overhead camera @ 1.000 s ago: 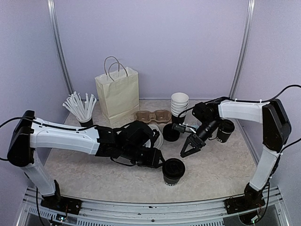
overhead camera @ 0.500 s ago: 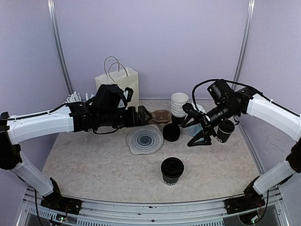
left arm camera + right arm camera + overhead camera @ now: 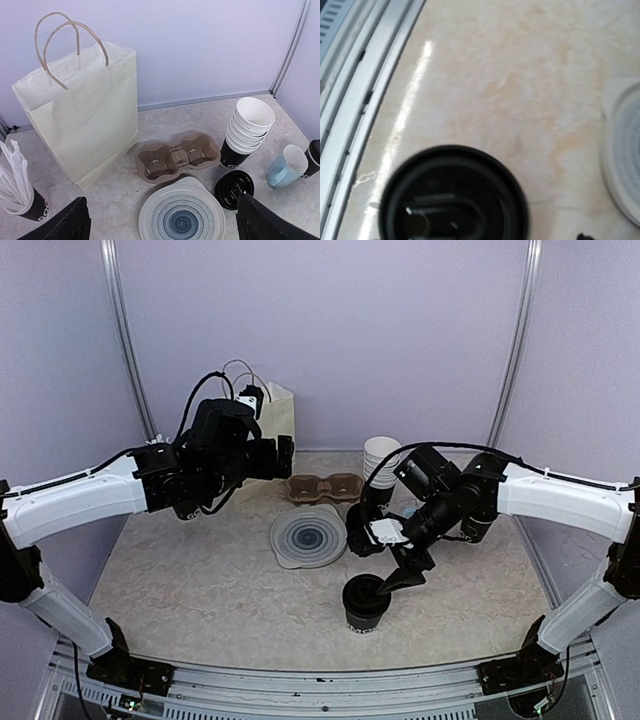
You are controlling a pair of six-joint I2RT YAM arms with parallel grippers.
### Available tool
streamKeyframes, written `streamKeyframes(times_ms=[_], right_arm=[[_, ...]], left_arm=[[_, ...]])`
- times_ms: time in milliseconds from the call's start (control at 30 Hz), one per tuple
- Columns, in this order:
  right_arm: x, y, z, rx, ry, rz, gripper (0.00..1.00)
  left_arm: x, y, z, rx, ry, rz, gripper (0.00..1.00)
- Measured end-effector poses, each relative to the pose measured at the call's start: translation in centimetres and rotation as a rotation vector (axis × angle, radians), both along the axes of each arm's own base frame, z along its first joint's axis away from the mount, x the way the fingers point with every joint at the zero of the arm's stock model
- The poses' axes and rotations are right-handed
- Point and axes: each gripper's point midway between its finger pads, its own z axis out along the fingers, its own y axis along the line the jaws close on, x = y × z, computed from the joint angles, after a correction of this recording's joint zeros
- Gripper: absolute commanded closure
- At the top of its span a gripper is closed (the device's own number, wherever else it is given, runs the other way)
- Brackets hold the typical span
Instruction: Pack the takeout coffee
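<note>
A takeout coffee, a black paper cup with a black lid, stands at the front middle of the table. My right gripper hovers just above its right rim, jaws apart and empty. In the blurred right wrist view the lid fills the lower left, and only one fingertip shows at the bottom edge. A second lidded black cup stands behind the right arm, and shows at the right edge of the left wrist view. My left gripper is open and empty, raised in front of the paper bag.
A brown two-cup carrier lies beside the bag. A swirl-patterned plate, a loose black lid, a stack of white-lined cups, a light blue mug and a black cup of white sticks are around it.
My right gripper has turned and risen a little, to just above the front coffee. My left arm has lifted and pulled back toward the bag.
</note>
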Motion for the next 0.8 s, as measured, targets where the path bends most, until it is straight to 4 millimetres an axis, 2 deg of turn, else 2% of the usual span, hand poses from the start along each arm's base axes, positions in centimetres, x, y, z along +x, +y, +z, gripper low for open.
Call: streamKeyframes(times_ms=[67,200,367,467,633,800], right_arm=[[-0.7,0.5,-0.8,-0.023,0.0,0.027,0.17],[-1.9,1.1,-1.8,-0.052,0.005,0.069,0.16],[-2.1,1.3,-3.5,-0.108,0.017,0.071,0.17],[-1.9,1.2,-4.7,-0.147,0.026,0.062,0.23],[-1.6,1.4,-4.8,-0.157,0.021,0.052,0.34],[-1.5,1.2,-4.7,-0.17,0.018,0.037,0.36]], left_arm=[[0.4,0.4,0.4,0.007,-0.008,0.004,0.01],[0.1,0.5,-0.2,0.003,0.007,-0.018,0.01],[-0.3,0.3,-1.2,-0.01,0.036,-0.038,0.01],[-0.5,0.0,-1.6,-0.021,0.052,-0.049,0.02],[-0.8,0.0,-1.8,-0.043,0.065,-0.059,0.03],[-0.9,-0.1,-1.7,-0.059,0.068,-0.065,0.03]])
